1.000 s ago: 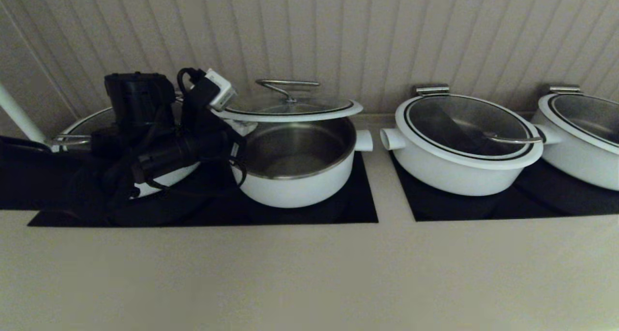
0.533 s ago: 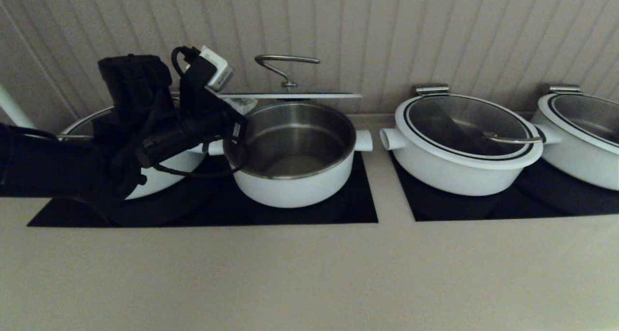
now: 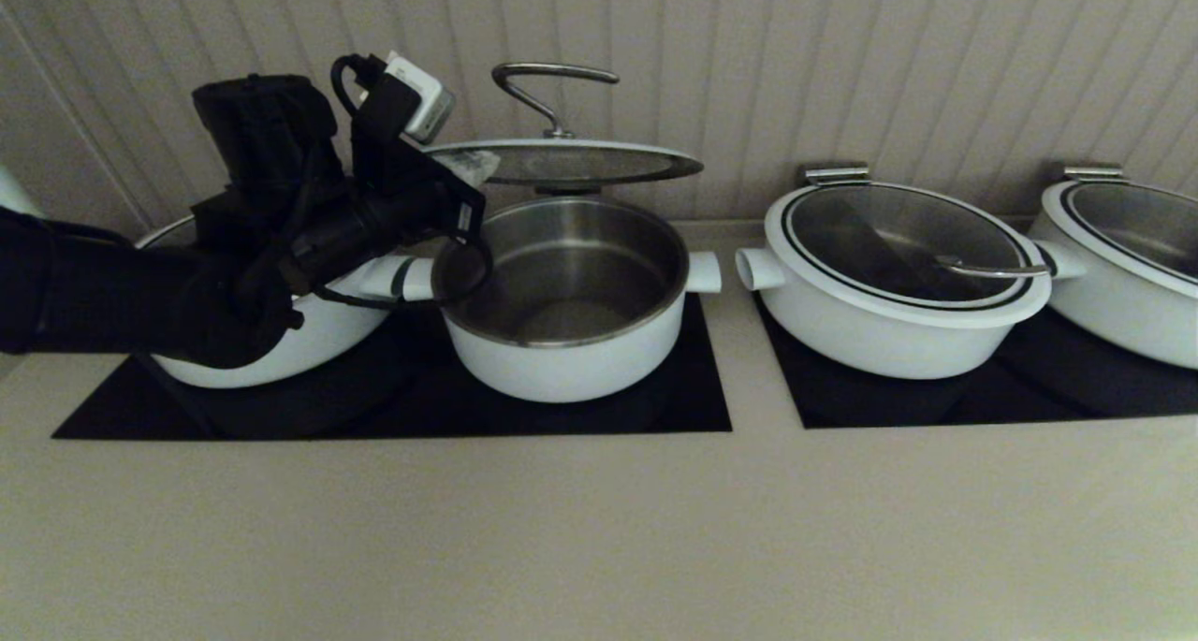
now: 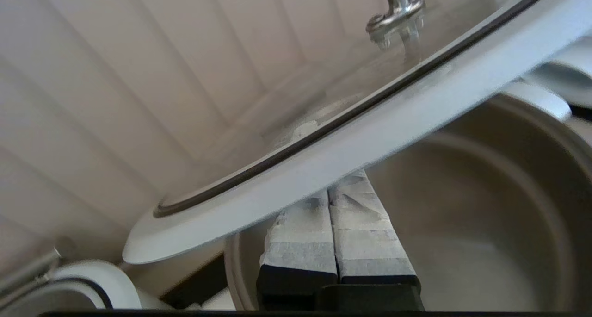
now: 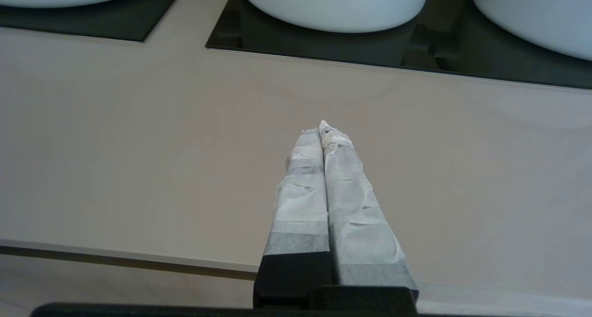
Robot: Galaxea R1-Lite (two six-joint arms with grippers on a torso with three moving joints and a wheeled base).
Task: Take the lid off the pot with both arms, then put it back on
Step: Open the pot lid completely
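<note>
The lid (image 3: 562, 162), glass with a white rim and a curved steel handle (image 3: 547, 84), is tipped up, its front edge raised and its back edge low at the pot's back rim. The pot (image 3: 571, 342) stands uncovered on the black cooktop, its steel inside showing. My left gripper (image 3: 465, 169) is at the lid's left edge. In the left wrist view the gripper (image 4: 340, 187) has its fingers pressed together, and they reach under the lid's white rim (image 4: 370, 127), which lies across them and hides their tips. The pot's inside (image 4: 485, 206) is below. My right gripper (image 5: 323, 127) is shut and empty over the counter's front, out of the head view.
A wide white pan (image 3: 281, 351) sits just left of the pot under my left arm. Two lidded white pans (image 3: 889, 332) (image 3: 1123, 295) stand on the right cooktop (image 3: 1029, 388). The panelled wall is close behind. The beige counter (image 3: 599, 529) runs along the front.
My left arm has risen and tipped the lid further open, its back edge staying at the pot's back rim. The pot has not moved.
</note>
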